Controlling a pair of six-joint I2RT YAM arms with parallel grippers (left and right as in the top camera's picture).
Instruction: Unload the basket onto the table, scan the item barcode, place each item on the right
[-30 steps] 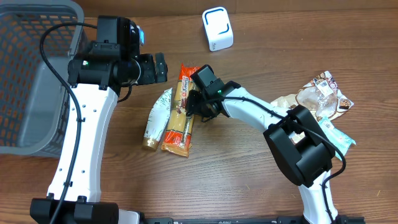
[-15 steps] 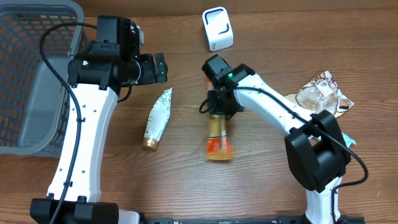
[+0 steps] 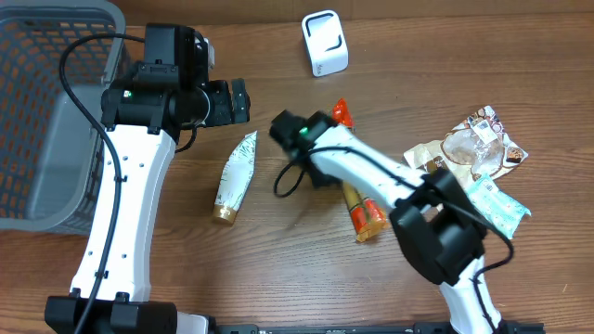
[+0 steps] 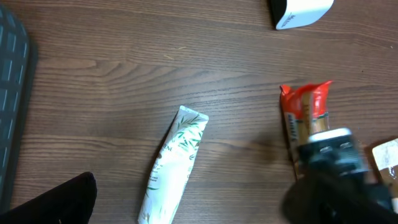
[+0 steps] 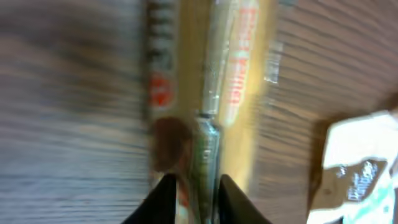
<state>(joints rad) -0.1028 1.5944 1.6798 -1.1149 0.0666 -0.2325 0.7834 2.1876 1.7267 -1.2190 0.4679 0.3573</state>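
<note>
A long orange and yellow packet (image 3: 360, 199) slants across the table's middle, red end (image 4: 306, 99) towards the white barcode scanner (image 3: 325, 43). My right gripper (image 3: 322, 170) sits over the packet. In the blurred right wrist view its two dark fingers (image 5: 166, 193) are slightly apart above the packet, so my right gripper (image 5: 196, 185) is not shut on it. My left gripper (image 3: 239, 100) hovers open above the table, left of the scanner (image 4: 300, 9), holding nothing. One of its fingers (image 4: 59, 200) shows low in the left wrist view.
A white tube with green leaves (image 3: 236, 173) lies left of the packet. Several snack packets (image 3: 475, 141) sit at the right, one pale blue (image 3: 499, 206). A grey mesh basket (image 3: 42, 111) fills the left side.
The packet left its place beside the tube and swung right, now angled towards the scanner. The right wrist swept with it, then back to the left. The left arm stayed still.
</note>
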